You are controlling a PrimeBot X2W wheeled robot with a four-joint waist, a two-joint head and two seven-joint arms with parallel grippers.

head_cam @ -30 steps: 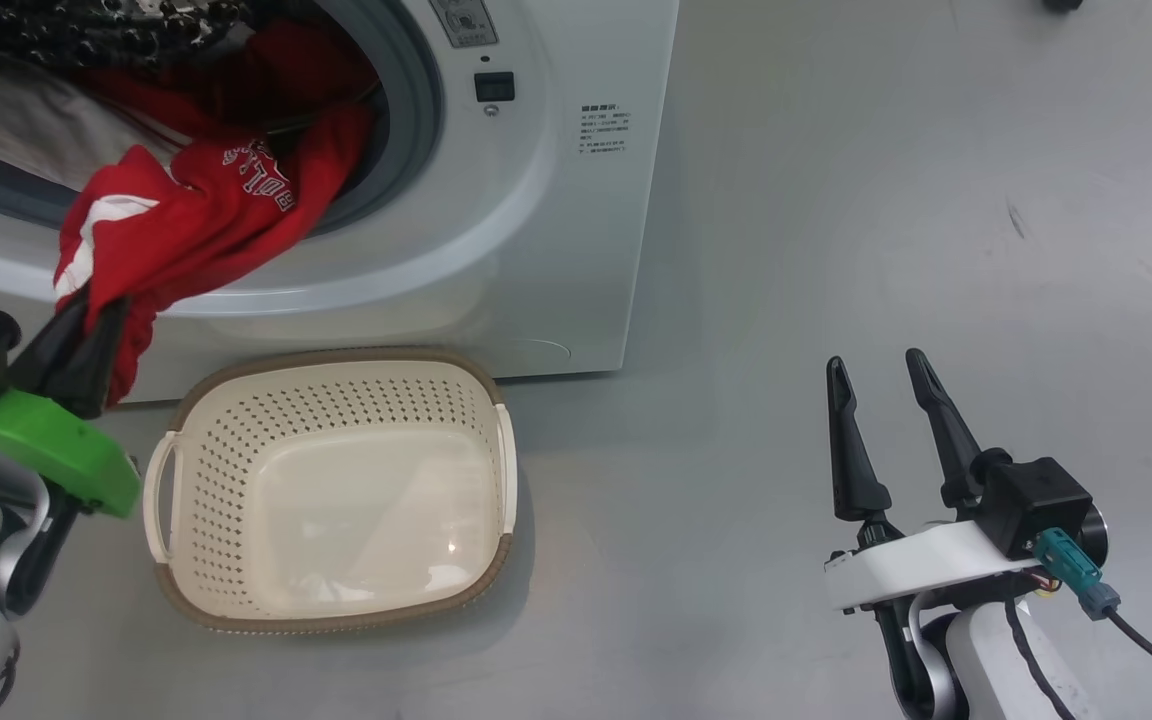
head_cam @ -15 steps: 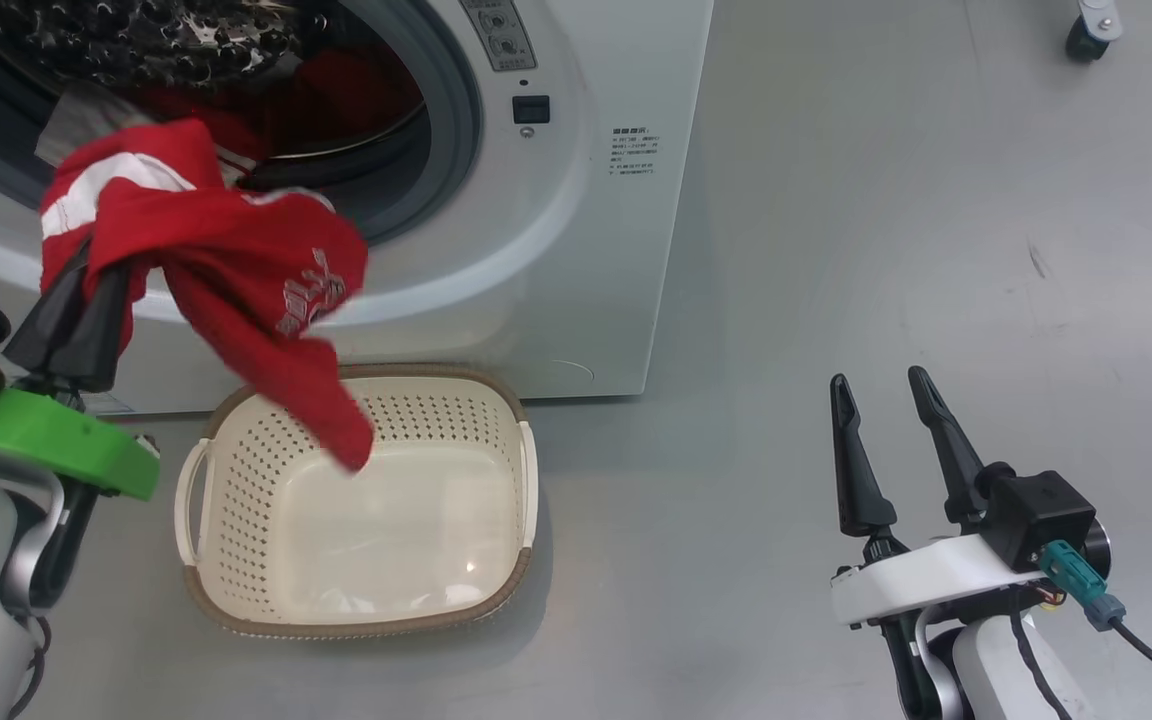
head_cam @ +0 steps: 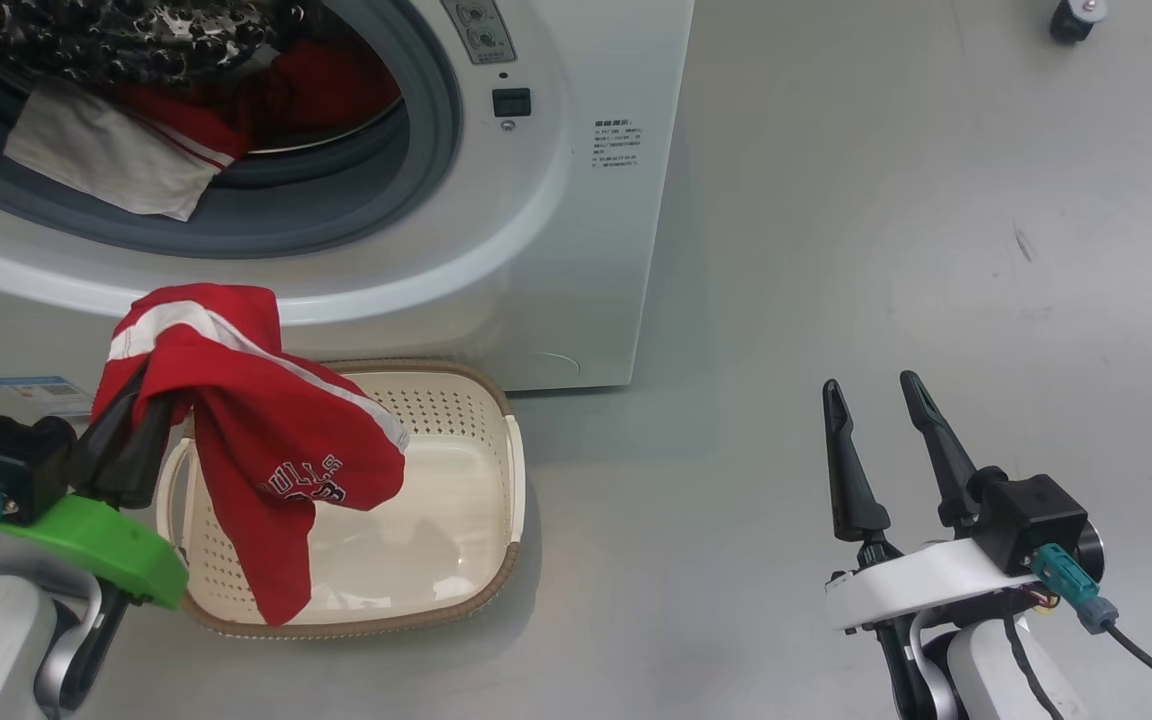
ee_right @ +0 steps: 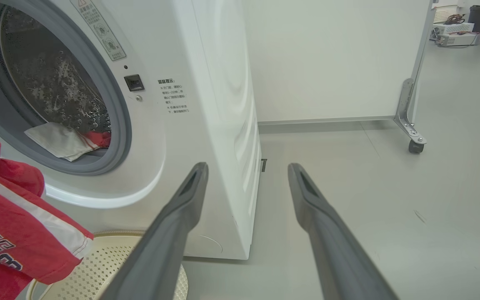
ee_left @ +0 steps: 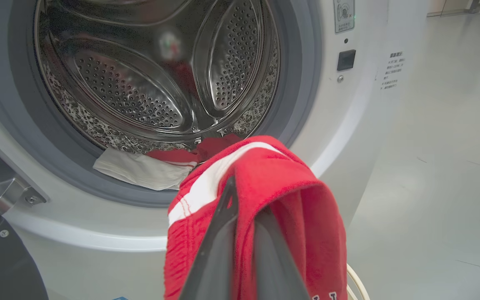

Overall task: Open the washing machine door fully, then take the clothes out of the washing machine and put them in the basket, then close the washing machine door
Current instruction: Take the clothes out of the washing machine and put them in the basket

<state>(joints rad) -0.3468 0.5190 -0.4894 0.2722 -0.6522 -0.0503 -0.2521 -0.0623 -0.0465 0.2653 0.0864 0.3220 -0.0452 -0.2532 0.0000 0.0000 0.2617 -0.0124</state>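
Note:
The white washing machine (head_cam: pixel 556 200) stands open, and its door shows as a dark edge (ee_left: pixel 2 266) at the lower left of the left wrist view. White and red clothes (head_cam: pixel 126 150) lie at the drum's mouth. My left gripper (head_cam: pixel 136 400) is shut on a red jersey (head_cam: pixel 266 450) with white trim. The jersey hangs free over the left half of the cream basket (head_cam: pixel 514 470), which sits on the floor before the machine. In the left wrist view the cloth drapes over the closed fingers (ee_left: pixel 219 250). My right gripper (head_cam: pixel 870 382) stands open and holds nothing, well to the right of the basket.
Grey floor (head_cam: pixel 886 200) stretches to the right of the machine. A white panel on a castor (ee_right: pixel 415 146) stands behind it. A small blue label (head_cam: pixel 41 385) sits low on the machine's front.
My left gripper has pulled the red jersey out of the drum's mouth and down; it now hangs over the basket. The head camera shifted a little. The right gripper stayed put.

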